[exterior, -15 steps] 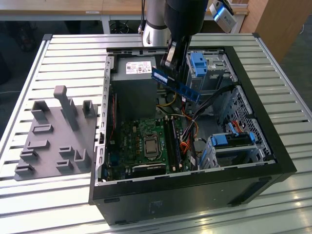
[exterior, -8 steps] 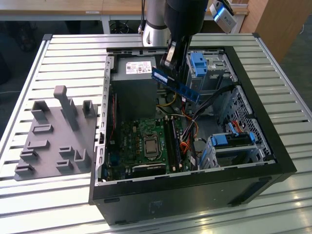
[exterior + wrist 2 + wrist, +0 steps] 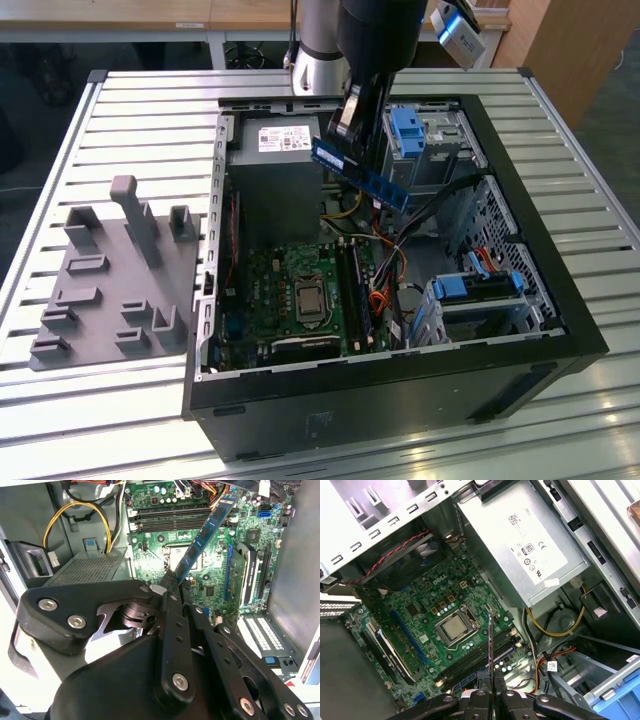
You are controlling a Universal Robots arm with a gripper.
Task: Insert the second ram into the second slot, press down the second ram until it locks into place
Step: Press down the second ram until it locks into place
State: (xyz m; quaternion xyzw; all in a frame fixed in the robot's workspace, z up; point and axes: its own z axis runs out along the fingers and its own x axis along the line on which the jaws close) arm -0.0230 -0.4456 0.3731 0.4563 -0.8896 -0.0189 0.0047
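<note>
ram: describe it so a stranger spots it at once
Look in the open case on the slatted table. Above it the gripper holds the ram in the air. Unlike the chunky blue brackets nearby, it is a thin flat strip.

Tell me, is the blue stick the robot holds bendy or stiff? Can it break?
Probably stiff: the second ram juts straight from the gripper without drooping. Likely light, being so thin. Maybe fragile: a thin circuit board could crack under hard pushing.
</note>
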